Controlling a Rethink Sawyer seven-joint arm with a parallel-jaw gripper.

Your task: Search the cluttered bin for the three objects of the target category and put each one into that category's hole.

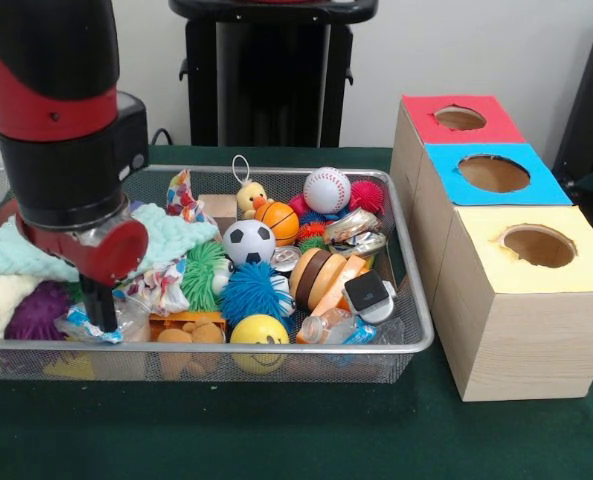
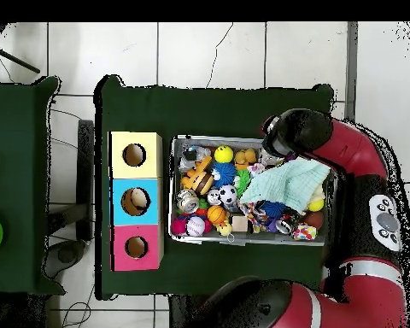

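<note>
The wire mesh bin (image 1: 417, 322) is full of toys. It also shows in the overhead view (image 2: 253, 243). My gripper (image 1: 100, 316) is low in the bin's front left corner, right at a see-through bottle with a blue-and-white label (image 1: 74, 324). Whether it grips the bottle is hidden. A second such bottle (image 1: 340, 328) lies at the bin's front right, and in the overhead view (image 2: 190, 157) it lies by the yellow box. I see no third bottle. In the overhead view the arm's head (image 2: 299, 130) covers the gripper.
Three wooden boxes stand beside the bin, each with a round hole: red top (image 1: 460, 118), blue top (image 1: 493, 173), yellow top (image 1: 539, 245). A mint cloth (image 1: 6, 255) covers the bin's left part. Balls, a rubber duck (image 1: 248, 198) and foil packets (image 1: 352, 226) fill the remainder.
</note>
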